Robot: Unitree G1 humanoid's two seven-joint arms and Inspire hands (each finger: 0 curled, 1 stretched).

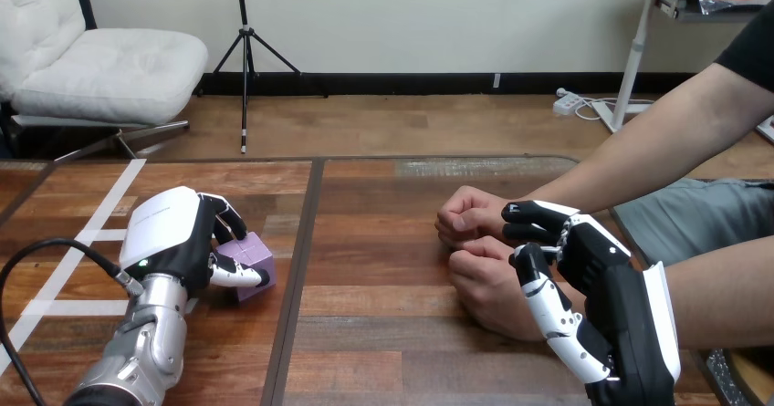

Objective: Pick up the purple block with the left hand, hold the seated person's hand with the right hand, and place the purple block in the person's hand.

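Fingers [228, 216] and thumb of the left hand [173, 233] are curled round the purple cube-shaped block [251, 255], set on the brown wooden table [383, 333]. The person's two fists [470, 216] are partly covered by the right hand [602, 278]; its grip cannot be told.

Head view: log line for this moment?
left hand: shut on purple block, on table | right hand: raised in front of person's hands, hold unclear | block not yet handed over

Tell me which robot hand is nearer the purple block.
Left. The left hand is on the purple block, fingers and thumb curled round it. The right hand is across the table at the view's right, raised in front of the person's hands, well apart from the block.
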